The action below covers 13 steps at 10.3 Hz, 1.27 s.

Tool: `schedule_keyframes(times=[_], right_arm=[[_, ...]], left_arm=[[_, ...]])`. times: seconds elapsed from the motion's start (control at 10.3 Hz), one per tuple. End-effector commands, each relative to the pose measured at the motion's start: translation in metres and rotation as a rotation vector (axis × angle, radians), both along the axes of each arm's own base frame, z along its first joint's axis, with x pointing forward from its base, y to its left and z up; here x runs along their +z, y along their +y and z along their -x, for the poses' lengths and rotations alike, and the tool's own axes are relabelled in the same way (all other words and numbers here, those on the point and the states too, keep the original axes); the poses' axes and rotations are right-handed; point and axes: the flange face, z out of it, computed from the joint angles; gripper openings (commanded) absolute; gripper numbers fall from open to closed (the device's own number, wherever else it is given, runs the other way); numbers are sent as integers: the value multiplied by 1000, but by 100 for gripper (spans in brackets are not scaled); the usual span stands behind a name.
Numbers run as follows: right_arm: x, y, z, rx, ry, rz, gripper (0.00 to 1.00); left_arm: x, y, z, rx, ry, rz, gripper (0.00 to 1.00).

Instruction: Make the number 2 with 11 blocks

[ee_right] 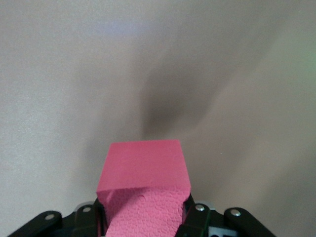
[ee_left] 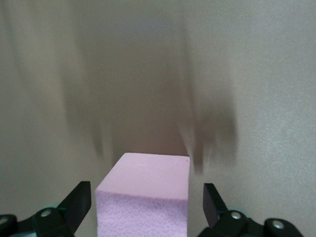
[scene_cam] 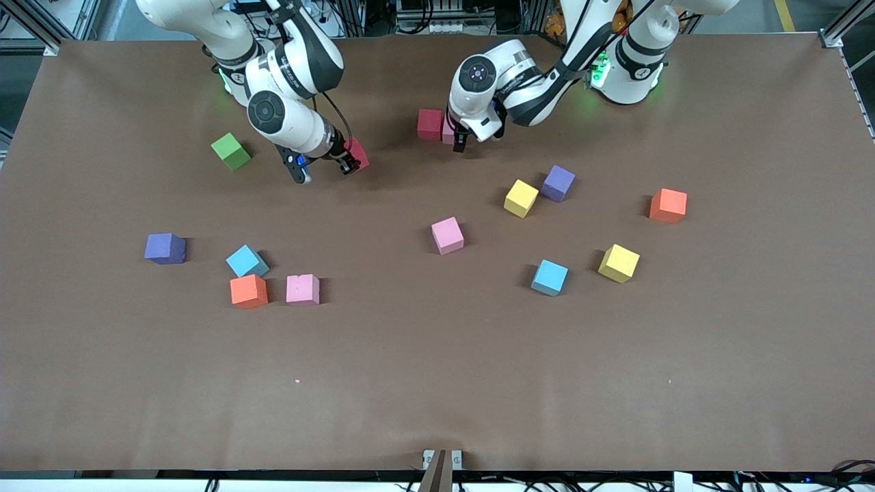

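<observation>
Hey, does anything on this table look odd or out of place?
One thing: a lime-green cube sits alone toward the right arm's end, the only one of that colour. The rest lie loose and turned at different angles. The right gripper clamps a red cube; the left gripper straddles a pink cube, fingers open.

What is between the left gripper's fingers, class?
A pink cube sits between the left gripper's open fingers, with gaps on both sides. Front view: the gripper hides most of it, beside the red cube. Its underside is covered.
</observation>
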Motion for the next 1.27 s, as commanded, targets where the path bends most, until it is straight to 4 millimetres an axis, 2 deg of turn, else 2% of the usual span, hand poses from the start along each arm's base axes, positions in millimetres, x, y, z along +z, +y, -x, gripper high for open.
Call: schedule_keyframes(times=[0.0,0.49,0.68,0.88,0.97,1.17], right_arm=[[-1,0,12,-51,-8,-9,2],[2,13,20,-162,17,-10,2],[1,26,25,-224,-4,-2,2],[-4,52,45,-284,-9,13,0],[-6,61,54,-304,0,26,0],[-10,65,61,-344,17,51,0]], left_arm=[[9,-6,-2,-13,-20,-10,100],[26,-7,-4,-33,-54,0,100],[37,-7,-3,-59,-66,-11,100],[52,-2,-10,-84,-85,-19,100],[60,1,-24,-80,-93,-12,100],[78,4,-48,-109,-87,-9,100]])
